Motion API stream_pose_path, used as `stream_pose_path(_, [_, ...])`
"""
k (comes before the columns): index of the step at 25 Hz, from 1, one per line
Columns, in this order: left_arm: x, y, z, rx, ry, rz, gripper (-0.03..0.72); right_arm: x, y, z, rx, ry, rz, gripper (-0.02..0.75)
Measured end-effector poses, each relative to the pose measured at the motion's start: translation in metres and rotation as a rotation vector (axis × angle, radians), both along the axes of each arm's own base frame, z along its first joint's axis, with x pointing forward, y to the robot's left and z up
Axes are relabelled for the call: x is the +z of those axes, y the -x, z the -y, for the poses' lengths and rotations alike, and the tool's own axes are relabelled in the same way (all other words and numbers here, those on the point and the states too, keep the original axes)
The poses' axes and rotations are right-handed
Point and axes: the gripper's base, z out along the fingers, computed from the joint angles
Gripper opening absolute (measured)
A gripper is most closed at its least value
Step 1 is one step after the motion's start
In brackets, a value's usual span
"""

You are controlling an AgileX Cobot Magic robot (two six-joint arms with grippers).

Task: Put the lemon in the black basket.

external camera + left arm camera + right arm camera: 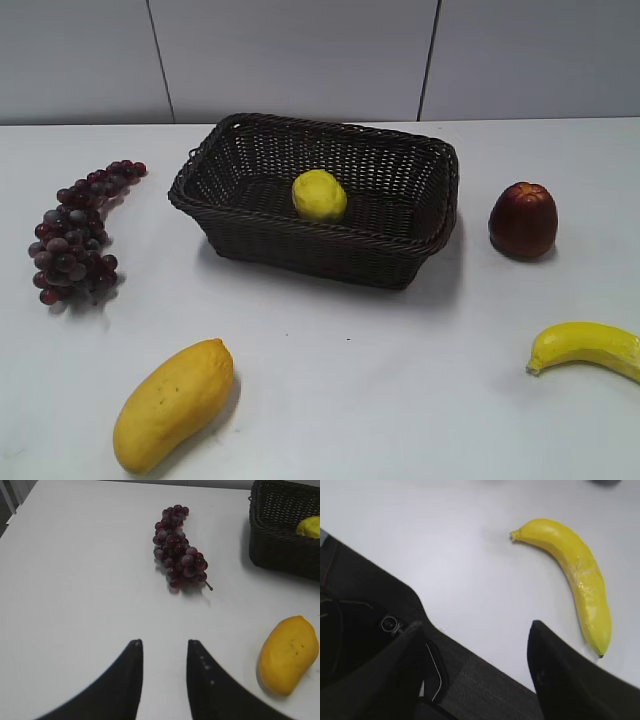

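The lemon (pixel 319 195) lies inside the black basket (pixel 250 232) at the middle back of the table. The left wrist view shows the basket's corner (pixel 280 550) at the top right, with the lemon's edge (pixel 310 526) inside it. My left gripper (pixel 163 642) is open and empty above bare table, near the grapes. My right gripper (pixel 475 625) is open and empty over the table edge, beside the banana. Neither gripper shows in the exterior view.
A bunch of dark red grapes (pixel 78 232) lies at the left. A mango (pixel 173 402) lies front left. A red apple (pixel 523 219) stands right of the basket. A banana (pixel 590 347) lies front right and also shows in the right wrist view (pixel 575 570).
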Motion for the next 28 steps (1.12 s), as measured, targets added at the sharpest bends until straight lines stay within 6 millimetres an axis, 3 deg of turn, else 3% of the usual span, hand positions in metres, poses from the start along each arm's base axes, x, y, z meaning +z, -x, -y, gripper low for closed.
stream_pose_path(7, [0.0,0.0,0.0,0.0,0.0,0.0,0.238,0.01,0.025,0.025,-0.26,-0.102,0.205,0.516])
stream_pose_path(14, [0.0,0.0,0.0,0.0,0.0,0.0,0.238,0.011,0.045,0.034,-0.514,-0.12,0.348,0.515])
stream_pose_path(28, [0.0,0.0,0.0,0.0,0.0,0.0,0.238,0.011,0.055,0.034,-0.546,-0.135,0.414,0.515])
